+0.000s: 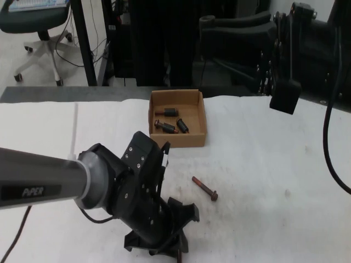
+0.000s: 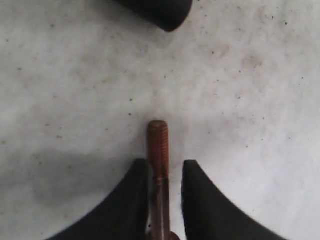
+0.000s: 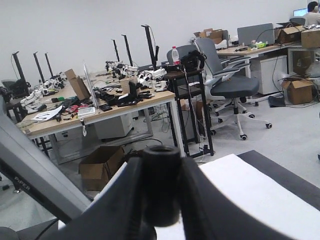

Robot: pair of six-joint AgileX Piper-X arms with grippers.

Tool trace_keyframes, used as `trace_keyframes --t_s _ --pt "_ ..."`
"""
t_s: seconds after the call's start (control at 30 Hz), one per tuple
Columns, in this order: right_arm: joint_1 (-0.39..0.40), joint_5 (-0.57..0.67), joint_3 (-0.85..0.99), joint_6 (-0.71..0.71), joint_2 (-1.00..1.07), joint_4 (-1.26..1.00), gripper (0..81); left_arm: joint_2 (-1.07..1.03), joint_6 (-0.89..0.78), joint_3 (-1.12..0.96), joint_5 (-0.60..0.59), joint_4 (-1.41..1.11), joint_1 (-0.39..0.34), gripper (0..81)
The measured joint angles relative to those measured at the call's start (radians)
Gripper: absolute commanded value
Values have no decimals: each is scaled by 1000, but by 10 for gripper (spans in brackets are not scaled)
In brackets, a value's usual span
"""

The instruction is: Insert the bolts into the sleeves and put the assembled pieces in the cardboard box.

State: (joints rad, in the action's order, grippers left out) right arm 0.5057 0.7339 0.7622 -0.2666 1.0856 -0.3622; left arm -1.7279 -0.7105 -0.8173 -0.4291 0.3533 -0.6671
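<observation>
In the high view, the left arm is angling down onto the white cloth-covered bench (image 1: 263,164). The left gripper (image 1: 171,244) is sitting low against the cloth near the front edge, a posture suited to picking a part off the surface. A loose rust-brown bolt (image 1: 204,188) is lying on the cloth between that gripper and the shallow brown cardboard box (image 1: 178,141), probably because its turn has not come. The box is holding 3 dark assembled pieces (image 1: 165,126), so part of the job looks done. The right arm (image 1: 285,49) is hanging raised at the far right, well apart from the cloth.

In the left wrist view, the left gripper (image 2: 165,167) has a not yet gripped rust-brown bolt (image 2: 158,142) between 2 black fingers (image 2: 127,200). They are closed to a narrow gap around the shank. The threaded end is sticking out past the fingertips, which should leave it free to enter a sleeve. A dark rounded shape (image 2: 160,11) is sitting at the edge; I cannot tell what it is.

In the right wrist view, the right gripper (image 3: 161,172) is clamping a black cylindrical sleeve (image 3: 161,185), its fingers closed snugly on both sides. The sleeve is pointing outward toward the room with its open end exposed. Held up like this, it looks ready to receive the bolt.
</observation>
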Motion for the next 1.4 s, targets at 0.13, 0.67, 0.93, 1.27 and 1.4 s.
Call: trace_keyframes --t_s 0.13,0.67,0.93,1.27,1.4 --pt "-19 -1 0 -2 0 0 6 -4 82 -4 -3 20 -2 3" --pt "-47 -1 0 -2 0 1 6 31 1200 -120 761 373 -11 3" --pt "-47 -1 0 -2 0 2 6 48 1283 -144 684 344 -11 3" --pt "-47 -1 0 -18 0 4 6 48 1312 -144 522 366 -11 80" --pt "-47 30 0 -26 0 4 6 48 1244 -144 493 366 -11 333"
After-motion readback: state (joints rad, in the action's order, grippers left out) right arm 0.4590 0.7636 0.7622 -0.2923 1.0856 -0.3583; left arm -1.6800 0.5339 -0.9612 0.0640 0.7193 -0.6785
